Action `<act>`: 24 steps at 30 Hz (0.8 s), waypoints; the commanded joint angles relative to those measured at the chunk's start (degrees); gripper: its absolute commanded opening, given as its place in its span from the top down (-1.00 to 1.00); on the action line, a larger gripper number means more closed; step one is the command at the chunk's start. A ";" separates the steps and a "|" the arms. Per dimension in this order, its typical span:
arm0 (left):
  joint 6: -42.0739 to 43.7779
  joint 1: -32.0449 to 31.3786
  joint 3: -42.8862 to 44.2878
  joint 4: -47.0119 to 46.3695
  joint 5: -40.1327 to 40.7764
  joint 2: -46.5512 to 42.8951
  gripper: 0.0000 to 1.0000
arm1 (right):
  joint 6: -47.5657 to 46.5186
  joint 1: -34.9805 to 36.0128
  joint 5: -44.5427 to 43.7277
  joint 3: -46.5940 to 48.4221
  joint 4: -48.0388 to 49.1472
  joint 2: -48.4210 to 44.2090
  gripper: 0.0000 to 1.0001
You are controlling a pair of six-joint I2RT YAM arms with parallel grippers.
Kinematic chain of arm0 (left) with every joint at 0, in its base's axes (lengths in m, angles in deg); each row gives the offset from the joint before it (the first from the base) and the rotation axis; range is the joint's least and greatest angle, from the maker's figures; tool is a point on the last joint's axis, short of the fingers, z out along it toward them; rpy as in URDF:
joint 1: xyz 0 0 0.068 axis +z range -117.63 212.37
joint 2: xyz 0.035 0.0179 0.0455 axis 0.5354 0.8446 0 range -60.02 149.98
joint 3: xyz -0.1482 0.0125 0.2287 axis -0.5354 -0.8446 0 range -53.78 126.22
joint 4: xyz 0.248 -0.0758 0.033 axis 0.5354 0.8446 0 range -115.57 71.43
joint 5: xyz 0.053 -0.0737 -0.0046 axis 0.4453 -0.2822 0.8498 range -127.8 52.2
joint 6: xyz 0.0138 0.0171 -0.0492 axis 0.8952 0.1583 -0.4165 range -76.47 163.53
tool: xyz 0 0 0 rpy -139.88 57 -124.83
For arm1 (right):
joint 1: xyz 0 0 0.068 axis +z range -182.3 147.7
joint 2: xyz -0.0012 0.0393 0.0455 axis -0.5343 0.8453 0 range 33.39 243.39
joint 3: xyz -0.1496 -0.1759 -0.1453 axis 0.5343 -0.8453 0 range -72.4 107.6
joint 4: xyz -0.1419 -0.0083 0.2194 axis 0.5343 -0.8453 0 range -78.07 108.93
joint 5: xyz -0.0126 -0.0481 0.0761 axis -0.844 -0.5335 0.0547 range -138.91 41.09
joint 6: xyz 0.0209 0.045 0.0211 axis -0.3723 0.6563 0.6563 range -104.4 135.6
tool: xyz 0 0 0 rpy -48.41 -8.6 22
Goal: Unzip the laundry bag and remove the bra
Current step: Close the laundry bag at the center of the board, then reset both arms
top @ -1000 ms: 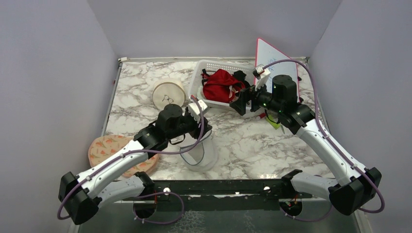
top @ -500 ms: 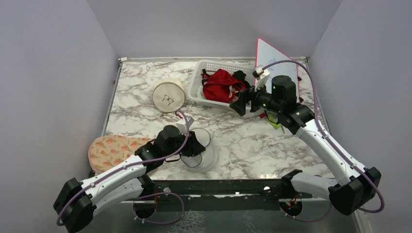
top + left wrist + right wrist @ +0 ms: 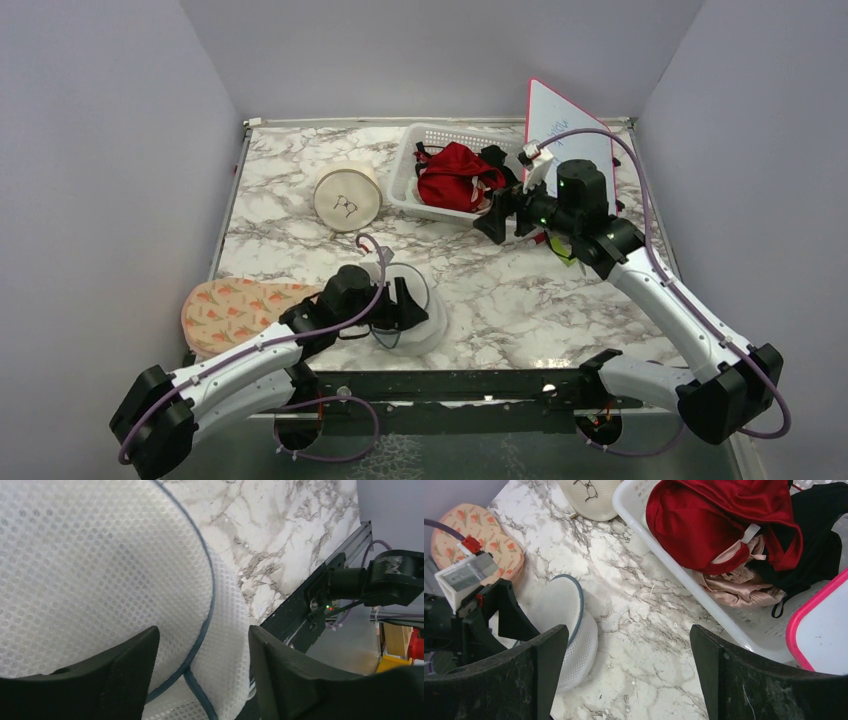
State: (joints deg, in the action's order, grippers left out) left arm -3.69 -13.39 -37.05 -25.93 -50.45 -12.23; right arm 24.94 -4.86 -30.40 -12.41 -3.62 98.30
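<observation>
The laundry bag (image 3: 428, 318), a round white mesh drum with a grey-blue zip ring, sits near the table's front edge. It fills the left wrist view (image 3: 100, 570) and shows in the right wrist view (image 3: 566, 625). My left gripper (image 3: 405, 305) is open right over its top, the jaws straddling the zip ring (image 3: 205, 615) at the rim. My right gripper (image 3: 492, 222) is open and empty, hovering above the marble just in front of the basket. No bra shows inside the mesh; a red garment (image 3: 455, 175) lies in the basket.
A white basket (image 3: 412, 165) with red, black and pink garments stands at the back. A cream round case (image 3: 347, 197) with a black drawing lies left of it. A peach patterned pouch (image 3: 225, 305) lies front left. A pink-edged white board (image 3: 560, 115) leans behind the right arm.
My left arm swung down and back toward the front edge, bringing its open gripper onto the bag's top. My right gripper stayed about where it was, still open.
</observation>
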 commanded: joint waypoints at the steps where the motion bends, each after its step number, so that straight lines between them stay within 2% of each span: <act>1: 6.68 -0.03 7.57 3.18 1.26 -0.61 -0.29 | -0.73 0.33 -1.61 -0.23 -0.40 -2.22 -0.79; 5: 11.62 0.12 13.62 6.46 4.90 -1.18 -0.62 | -1.25 0.26 -2.12 -0.44 -1.63 -3.97 -0.79; 8: 15.46 0.32 19.47 9.19 9.94 -0.88 -0.78 | -2.85 0.38 -1.93 -0.53 -2.44 -5.94 -0.81; 12: 21.51 0.88 27.52 12.06 18.99 -0.33 -0.88 | -4.41 0.34 -3.75 -0.57 -2.60 -10.10 -0.85; 15: 26.68 1.30 33.59 13.16 28.55 -0.16 -0.97 | -4.18 0.37 -8.49 -0.07 -2.95 -13.62 -0.90; 18: 32.07 2.21 39.00 11.82 37.49 -0.05 -0.98 | -4.28 0.33 -12.81 0.68 -3.17 -17.45 -0.98; 24: 41.40 5.65 45.89 6.69 43.94 -1.57 -0.98 | -4.13 0.33 -19.59 1.68 -1.26 -26.52 -1.00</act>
State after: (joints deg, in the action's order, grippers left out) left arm 29.14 -9.46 4.96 -15.95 -15.63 -12.28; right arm 21.25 -4.83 -42.69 -12.74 -5.95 76.59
